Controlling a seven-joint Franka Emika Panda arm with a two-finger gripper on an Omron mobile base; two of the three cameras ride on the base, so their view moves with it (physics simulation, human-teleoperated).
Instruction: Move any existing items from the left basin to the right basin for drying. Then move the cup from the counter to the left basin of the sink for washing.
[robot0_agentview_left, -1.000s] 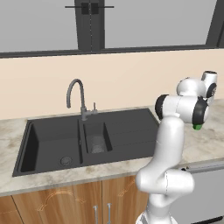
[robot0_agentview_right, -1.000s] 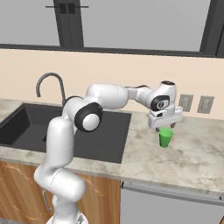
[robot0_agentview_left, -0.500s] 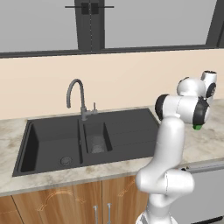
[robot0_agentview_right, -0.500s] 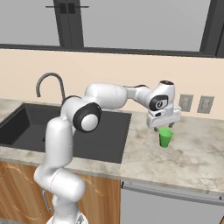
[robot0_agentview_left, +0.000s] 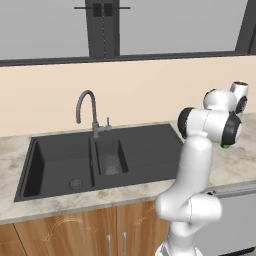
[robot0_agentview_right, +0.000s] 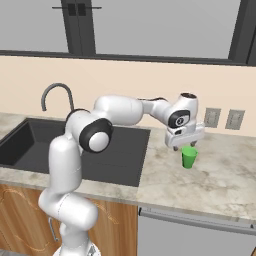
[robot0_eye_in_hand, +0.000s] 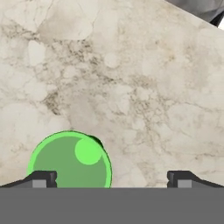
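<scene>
A: Where's the cup (robot0_agentview_right: 189, 157)?

B: On the counter (robot0_agentview_right: 210, 175), right of the sink (robot0_agentview_left: 105, 157), upright, bright green. Not in either basin yet.

A: Gripper (robot0_agentview_right: 184, 146)?

B: Just above the cup, pointing down. Fingers spread wide, nothing between them. In the hand view the cup (robot0_eye_in_hand: 70, 159) sits by the left fingertip (robot0_eye_in_hand: 40, 179), off-centre; the other tip (robot0_eye_in_hand: 180, 179) is over bare stone.

A: Touching the cup?

B: Can't tell. Looks close over the rim, no grip on it.

A: Sink state?

B: Wide left basin (robot0_agentview_left: 60, 165) w/ round drain, dark. Narrow right basin (robot0_agentview_left: 110, 159) beside it, w/ something faint and greyish in it, prob. the drain strainer (robot0_agentview_left: 111, 169), hard to make out. Ribbed drainboard (robot0_agentview_left: 150, 150) further right. Curved tap (robot0_agentview_left: 90, 112) behind the divider.

A: Arm?

B: Reaches from the base across the sink's right end to the cup. Two wall outlets (robot0_agentview_right: 222, 118) behind the cup.
</scene>
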